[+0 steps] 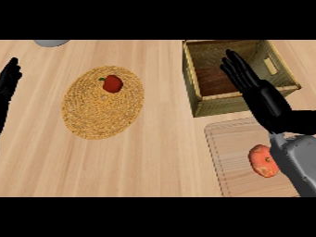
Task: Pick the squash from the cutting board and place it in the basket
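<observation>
Pale wood grain runs across the table [167,139] from edge to edge. At the far left the left hand [2,95] rests with its fingers straight and pointing up, holding nothing. Just beyond it, at the back edge, a grey object [51,42] is cut off by the view, and I cannot tell what it is. Further along lies a round woven mat [98,115] with a small red fruit [111,84] and its green stalk sitting on the far part of it, well apart from the work at hand. Right of that stands the basket [222,105], and the squash is not in it. The right hand [259,95] hangs across the basket's near wall with its fingers straight and close together, grasping nothing. Below it the cutting board [232,152] carries the squash [262,159], an orange-red lump partly hidden behind the right forearm [311,162]. By my reckoning the task is hardly begun: the pick, the carry and the drop are all left. The hand sits past the squash, so it would need to come back and down over it. Nothing lies between board and basket, but the basket's wall has to be cleared on the way in.
</observation>
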Available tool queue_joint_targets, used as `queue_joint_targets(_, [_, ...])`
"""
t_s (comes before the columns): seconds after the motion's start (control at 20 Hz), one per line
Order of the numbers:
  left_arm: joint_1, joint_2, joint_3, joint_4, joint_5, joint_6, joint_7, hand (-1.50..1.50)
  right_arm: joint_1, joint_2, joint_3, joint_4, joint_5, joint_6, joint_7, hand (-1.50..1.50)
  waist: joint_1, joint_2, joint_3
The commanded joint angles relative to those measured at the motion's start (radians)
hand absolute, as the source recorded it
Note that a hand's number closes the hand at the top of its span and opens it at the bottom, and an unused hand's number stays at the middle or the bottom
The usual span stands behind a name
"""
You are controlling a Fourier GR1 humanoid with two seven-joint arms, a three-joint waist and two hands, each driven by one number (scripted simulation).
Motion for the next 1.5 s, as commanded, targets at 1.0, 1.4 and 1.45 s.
queue_joint_targets(1.0, [0.191, -0.327, -0.061, -0.179, 0.143, 0.087, -0.038, 0.0, 0.557, -0.029, -0.125, 0.003, 0.724, -1.07, 0.468, -1.5, -0.017, 0.007, -0.013])
queue_joint_targets(1.4, [0.192, -0.339, -0.092, -0.216, 0.123, 0.097, -0.026, 0.0, 0.68, -0.226, -0.067, -0.082, 0.802, -0.78, 0.806, -1.5, 0.008, 0.013, -0.016])
queue_joint_targets(1.45, [0.186, -0.345, -0.09, -0.199, 0.116, 0.107, -0.033, 0.0, 0.689, -0.246, -0.053, -0.128, 0.793, -0.734, 0.849, -1.5, -0.002, 0.014, -0.016])
